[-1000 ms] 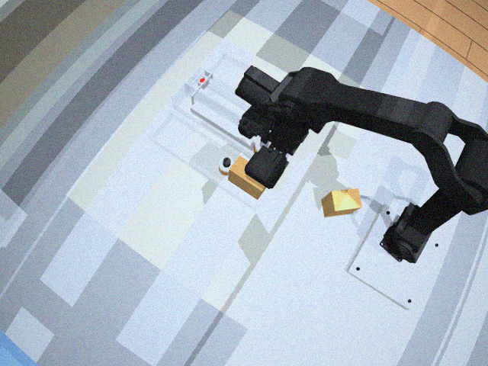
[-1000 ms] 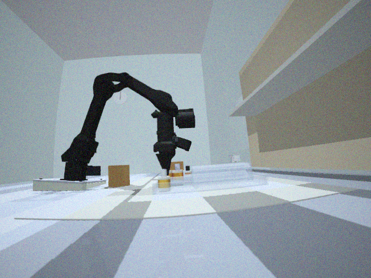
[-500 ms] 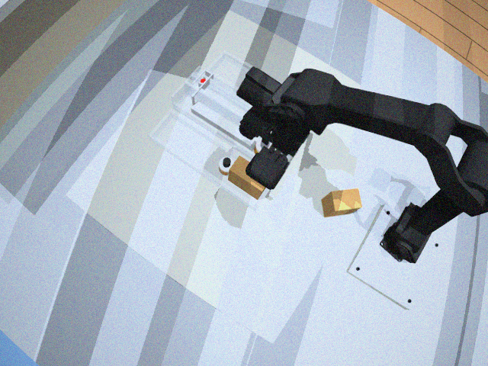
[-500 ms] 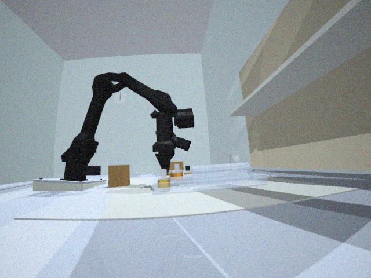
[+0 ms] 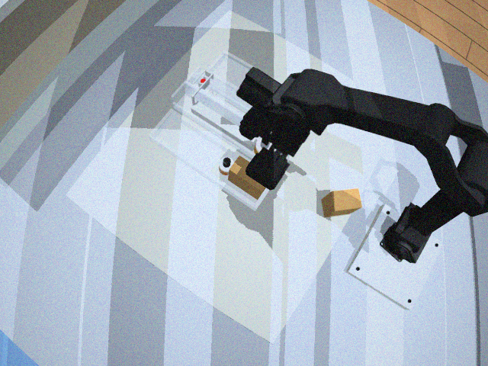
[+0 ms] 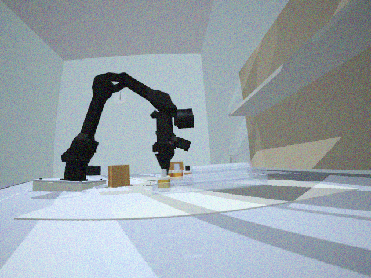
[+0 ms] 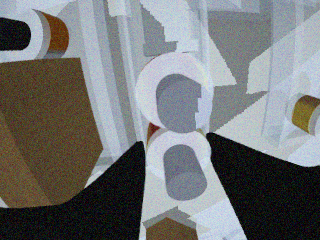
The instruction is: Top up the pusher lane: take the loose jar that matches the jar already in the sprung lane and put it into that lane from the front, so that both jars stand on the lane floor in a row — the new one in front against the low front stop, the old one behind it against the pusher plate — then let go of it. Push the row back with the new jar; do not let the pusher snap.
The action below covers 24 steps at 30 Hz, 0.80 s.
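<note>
My gripper points down at the front of the lane, its fingers open slightly around the nearer jar, one on each side. That jar has a white top and grey knob and looks upright. The farther jar has the same white top and grey knob and stands directly behind it, close or touching. An amber band shows on a jar beside the fingers. In the top view the arm covers most of the lane front; part of a jar shows. The pusher plate and front stop are not clearly visible.
A black-knobbed jar stands in the lane left of the wrist view. A yellow-banded jar is to the right. A brown block sits close beside the left finger. Another block stands near the base.
</note>
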Tool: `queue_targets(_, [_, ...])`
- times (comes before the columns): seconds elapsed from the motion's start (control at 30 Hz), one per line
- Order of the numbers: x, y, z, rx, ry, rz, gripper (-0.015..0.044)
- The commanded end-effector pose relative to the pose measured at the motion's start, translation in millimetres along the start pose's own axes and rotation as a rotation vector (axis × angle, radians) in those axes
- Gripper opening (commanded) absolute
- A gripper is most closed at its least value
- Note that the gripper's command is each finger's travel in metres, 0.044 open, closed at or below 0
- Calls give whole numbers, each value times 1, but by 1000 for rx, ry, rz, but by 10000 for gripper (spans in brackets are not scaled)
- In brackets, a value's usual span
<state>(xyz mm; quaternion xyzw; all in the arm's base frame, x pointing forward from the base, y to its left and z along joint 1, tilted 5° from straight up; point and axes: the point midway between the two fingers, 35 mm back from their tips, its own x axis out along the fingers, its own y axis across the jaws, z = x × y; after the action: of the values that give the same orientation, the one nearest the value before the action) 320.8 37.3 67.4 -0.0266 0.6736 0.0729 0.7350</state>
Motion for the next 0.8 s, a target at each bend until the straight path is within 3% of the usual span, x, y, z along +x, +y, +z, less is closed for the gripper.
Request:
queue_targets(0.0, [0, 0, 0, 3, 0, -2, 272])
queue_targets(0.77, [-22, 0, -22, 3, 2, -2, 272])
